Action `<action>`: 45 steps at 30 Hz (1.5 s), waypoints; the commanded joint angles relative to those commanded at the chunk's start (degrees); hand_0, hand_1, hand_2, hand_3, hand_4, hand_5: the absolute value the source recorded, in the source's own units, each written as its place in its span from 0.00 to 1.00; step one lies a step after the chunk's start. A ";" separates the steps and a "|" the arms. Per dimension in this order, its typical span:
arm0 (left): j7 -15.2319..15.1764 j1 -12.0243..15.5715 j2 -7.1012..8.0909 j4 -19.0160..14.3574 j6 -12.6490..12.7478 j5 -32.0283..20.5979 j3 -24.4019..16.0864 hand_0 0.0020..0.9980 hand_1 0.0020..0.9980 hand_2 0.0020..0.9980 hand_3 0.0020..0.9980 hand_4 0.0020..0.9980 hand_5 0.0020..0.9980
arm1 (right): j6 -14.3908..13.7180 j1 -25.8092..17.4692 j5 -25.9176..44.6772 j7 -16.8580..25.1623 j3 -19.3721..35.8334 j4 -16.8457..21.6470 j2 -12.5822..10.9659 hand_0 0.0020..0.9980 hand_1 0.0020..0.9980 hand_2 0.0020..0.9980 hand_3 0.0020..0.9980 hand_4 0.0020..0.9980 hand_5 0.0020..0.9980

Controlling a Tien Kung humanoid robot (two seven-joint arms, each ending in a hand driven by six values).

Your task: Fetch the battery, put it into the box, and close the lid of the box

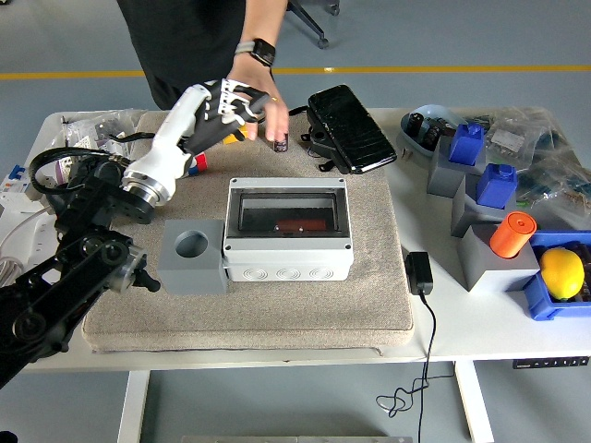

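Note:
The grey box (287, 249) sits on the beige mat (369, 295) with its clear lid down flat. The orange battery (295, 224) shows dimly through the lid. My left hand (222, 106) is raised above the mat's far left, well clear of the box, with its fingers relaxed and holding nothing. A person's hand (261, 97) reaches in just beside my hand and holds a small dark cylinder (280, 143) in its fingertips above the mat's far edge. My right arm is out of view.
A grey block with a round hole (191, 258) stands against the box's left side. A black device (343, 127) lies behind the box. A power adapter (419, 272) and its cable lie right of the mat. Grey stands, an orange cylinder (512, 233) and a lemon (561, 272) fill the right side.

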 joint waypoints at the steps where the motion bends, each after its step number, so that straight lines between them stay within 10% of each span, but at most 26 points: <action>1: -0.68 0.55 0.26 0.59 -0.70 -2.23 -1.42 0.34 0.52 0.52 0.58 1.00 0.69 | 0.02 0.09 0.05 -0.06 -0.01 -0.03 0.01 0.73 0.70 0.69 0.71 1.00 0.60; 10: -1.73 4.15 2.38 3.58 -6.15 -19.40 -11.61 0.35 0.52 0.51 0.58 1.00 0.68 | 0.09 0.75 0.57 -0.32 0.10 -0.32 0.11 0.73 0.70 0.69 0.71 1.00 0.60; 24: -0.28 6.87 2.64 4.20 -6.67 -17.63 -20.46 0.35 0.51 0.51 0.56 1.00 0.66 | 0.15 1.42 1.08 -0.62 -0.24 -0.50 0.30 0.73 0.70 0.69 0.70 1.00 0.60; 45: 1.71 7.76 2.91 4.20 -9.55 -16.90 -22.59 0.35 0.52 0.52 0.56 1.00 0.65 | 0.32 1.49 1.08 -0.94 -0.36 -0.63 0.28 0.73 0.70 0.70 0.70 1.00 0.60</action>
